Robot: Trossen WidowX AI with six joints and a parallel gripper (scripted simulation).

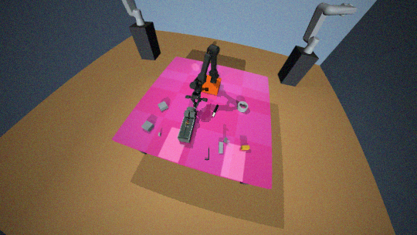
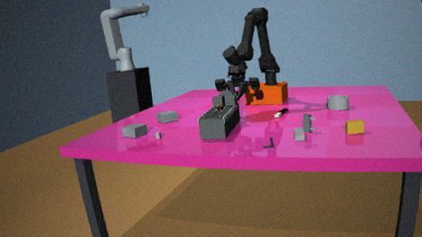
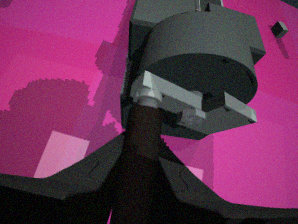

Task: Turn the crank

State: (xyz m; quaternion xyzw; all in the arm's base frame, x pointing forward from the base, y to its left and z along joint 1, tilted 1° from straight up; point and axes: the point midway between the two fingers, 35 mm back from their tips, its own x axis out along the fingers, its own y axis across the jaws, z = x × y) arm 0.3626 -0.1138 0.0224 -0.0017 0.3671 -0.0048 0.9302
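Note:
The grey-green machine (image 1: 186,133) (image 2: 213,128) (image 3: 200,37) stands on the table, its round crank housing facing the arm. A tiny reddish spot (image 1: 188,123) (image 2: 220,107) shows on its top; pointer and brass marks are too small to tell whether they are level, and neither shows in the wrist view. In the wrist view a pale crank arm (image 3: 175,96) crosses the housing face, and a dark round handle (image 3: 144,125) sticks out from its left end. My gripper (image 1: 195,103) (image 2: 237,94) (image 3: 139,140) is shut on that handle, one finger on each side.
Two grey blocks (image 1: 163,106) (image 1: 147,126) lie left of the machine in the top view. To its right are a black-and-white stick (image 1: 215,110), a grey ring (image 1: 242,107), a yellow block (image 1: 245,148) and a grey block (image 1: 221,148). The arm's orange base (image 1: 211,86) is behind.

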